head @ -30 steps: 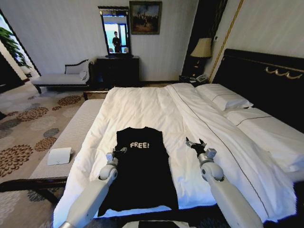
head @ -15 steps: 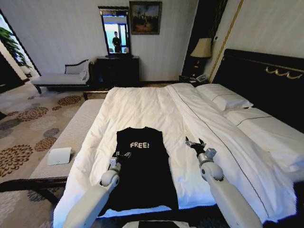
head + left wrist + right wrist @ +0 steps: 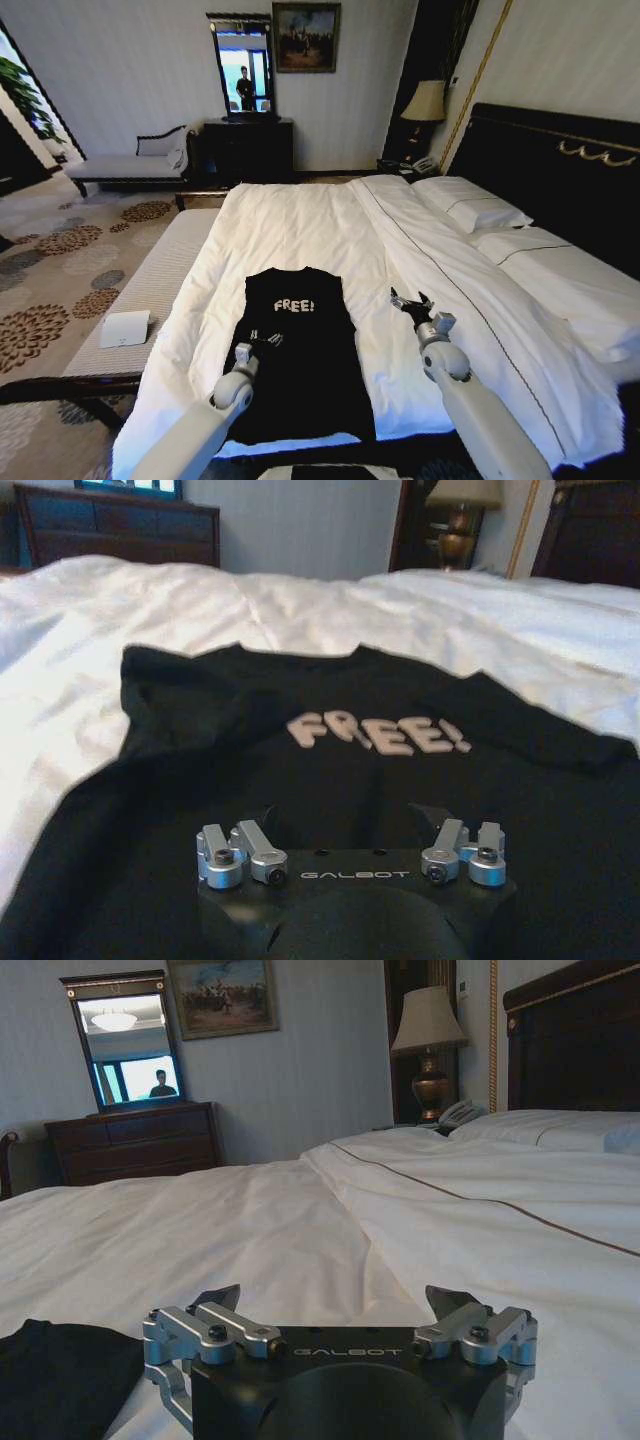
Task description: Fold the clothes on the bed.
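One white bed (image 3: 300, 225), patterned carpet (image 3: 60, 260) alongside.

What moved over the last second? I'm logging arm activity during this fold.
The left gripper drew back toward the robot along the black T-shirt, from beside the lettering to lower on the shirt, open and empty. The right gripper stayed open over the duvet. The shirt lies unchanged.

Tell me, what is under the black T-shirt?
The black T-shirt lies flat on the bed's white duvet, which shows all around it. The duvet directly beneath is covered, so anything there cannot be seen.
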{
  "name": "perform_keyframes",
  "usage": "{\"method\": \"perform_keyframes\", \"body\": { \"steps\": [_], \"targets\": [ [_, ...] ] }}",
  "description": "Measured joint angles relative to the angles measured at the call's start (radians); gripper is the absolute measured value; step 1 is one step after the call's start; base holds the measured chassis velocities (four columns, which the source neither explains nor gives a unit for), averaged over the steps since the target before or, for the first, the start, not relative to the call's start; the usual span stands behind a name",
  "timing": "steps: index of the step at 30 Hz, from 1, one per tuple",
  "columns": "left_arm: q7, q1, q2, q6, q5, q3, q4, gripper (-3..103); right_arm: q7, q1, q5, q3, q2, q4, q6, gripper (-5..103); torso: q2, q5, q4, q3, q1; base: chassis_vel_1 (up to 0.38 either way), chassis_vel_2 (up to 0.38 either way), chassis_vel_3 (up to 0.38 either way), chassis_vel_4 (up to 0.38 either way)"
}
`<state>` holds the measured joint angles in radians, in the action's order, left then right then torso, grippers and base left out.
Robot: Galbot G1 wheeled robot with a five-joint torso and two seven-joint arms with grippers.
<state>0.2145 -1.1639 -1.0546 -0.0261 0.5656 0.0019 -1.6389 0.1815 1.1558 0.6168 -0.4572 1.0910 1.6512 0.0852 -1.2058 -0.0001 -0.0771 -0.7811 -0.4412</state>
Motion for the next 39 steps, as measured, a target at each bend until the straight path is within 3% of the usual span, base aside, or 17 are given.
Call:
{"method": "perform_keyframes", "body": {
  "steps": [7,8,12,20,25,29,34,39],
  "targets": [
    [0.025,-0.084,0.006,0.001,0.018,-0.095,-0.114,74,0.000,0.010,0.015,0.005,0.008,0.009,0.003,100,0.000,0.0000,0.0001,0.000,0.000,0.000,0.000,0.000,0.000],
    [0.045,-0.080,0.008,-0.004,0.058,-0.135,-0.132,75,0.010,0.009,0.093,0.013,0.011,0.021,0.029,100,0.000,0.0000,0.0002,0.000,0.000,0.000,0.000,0.000,0.000],
    [0.068,-0.024,0.009,-0.027,0.130,-0.155,-0.107,77,0.016,0.001,0.166,0.022,0.000,0.033,0.054,100,0.000,-0.0001,0.0000,0.000,0.000,0.000,0.000,0.000,0.000],
    [0.091,0.163,-0.017,-0.077,0.287,-0.178,0.100,81,0.029,-0.046,0.225,0.049,-0.034,0.027,0.080,100,0.000,-0.0001,0.0001,0.000,0.000,0.000,0.000,0.000,0.000],
    [0.063,0.274,-0.041,-0.077,0.299,-0.160,0.229,81,0.030,-0.052,0.227,0.051,-0.048,0.017,0.082,100,0.000,0.0000,0.0000,0.000,0.000,0.000,0.000,0.000,0.000],
    [0.023,0.420,-0.082,-0.070,0.299,-0.127,0.426,81,0.032,-0.051,0.227,0.045,-0.055,0.011,0.082,100,0.000,0.0001,-0.0001,0.000,0.000,0.000,0.000,0.000,0.000],
    [0.000,0.509,-0.120,-0.058,0.293,-0.115,0.548,84,0.032,-0.051,0.226,0.039,-0.059,0.010,0.082,100,0.000,0.0001,0.0000,0.000,0.000,0.000,0.000,0.000,0.000],
    [-0.061,0.601,-0.162,-0.042,0.242,-0.098,0.693,79,0.035,-0.057,0.229,0.040,-0.066,0.006,0.082,100,0.000,0.0003,-0.0001,0.000,0.000,0.000,0.000,0.000,0.000]
  ]
}}
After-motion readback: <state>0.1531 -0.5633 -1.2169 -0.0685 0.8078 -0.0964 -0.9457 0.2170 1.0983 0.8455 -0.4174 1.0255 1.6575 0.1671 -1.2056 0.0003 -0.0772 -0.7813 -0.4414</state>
